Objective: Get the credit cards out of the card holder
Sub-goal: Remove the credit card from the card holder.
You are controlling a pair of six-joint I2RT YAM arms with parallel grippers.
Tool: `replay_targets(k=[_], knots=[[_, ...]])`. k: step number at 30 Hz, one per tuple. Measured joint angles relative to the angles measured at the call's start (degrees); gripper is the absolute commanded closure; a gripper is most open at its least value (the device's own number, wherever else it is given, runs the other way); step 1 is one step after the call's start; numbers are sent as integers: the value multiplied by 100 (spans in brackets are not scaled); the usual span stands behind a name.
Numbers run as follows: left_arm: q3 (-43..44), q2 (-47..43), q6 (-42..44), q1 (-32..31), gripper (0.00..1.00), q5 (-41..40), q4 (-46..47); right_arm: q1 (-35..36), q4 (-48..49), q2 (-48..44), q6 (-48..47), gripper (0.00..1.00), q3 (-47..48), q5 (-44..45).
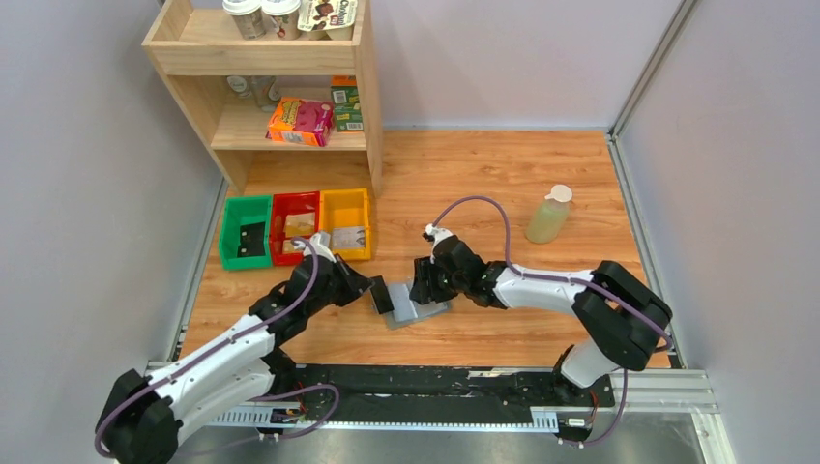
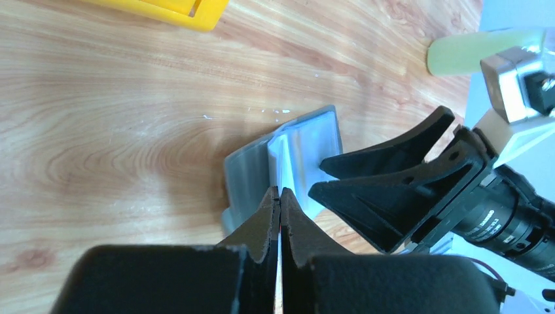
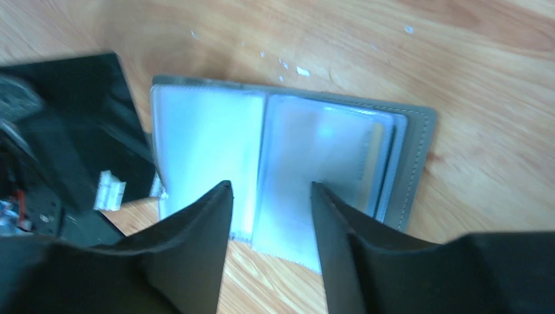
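The grey card holder lies open on the wooden table between the two arms, its pale bluish sleeves facing up. A tan credit card shows faintly through the right-hand sleeve. My left gripper is shut, with a black card at the card holder's left edge pinched between its fingers. My right gripper hovers open over the near edge of the sleeves, one finger on each side of the fold, holding nothing. In the top view the left gripper and the right gripper almost face each other.
Green, red and yellow bins stand in a row behind the left arm. A wooden shelf with groceries is at the back left. A pale green bottle stands at the back right.
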Motion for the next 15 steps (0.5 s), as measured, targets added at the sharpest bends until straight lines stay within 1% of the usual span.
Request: replay_targets(k=[3, 5, 6, 7, 11, 15], knots=[[332, -380, 52, 0, 100, -164, -702, 199, -570, -417, -188, 17, 0, 400], [643, -553, 31, 0, 100, -262, -1137, 492, -957, -833, -470, 9, 26, 793], [796, -625, 11, 0, 100, -284, -1333, 636, -1075, -997, -570, 3, 66, 938], [892, -671, -4, 2, 100, -293, -1440, 815, -1204, -1182, -708, 0, 144, 1099], [1255, -743, -114, 4, 100, -280, -1930, 1482, -1314, -1764, -1211, 0, 442, 1687], [1690, -621, -348, 4, 100, -223, -2579, 2164, -1246, -2199, -1788, 0, 459, 2299]])
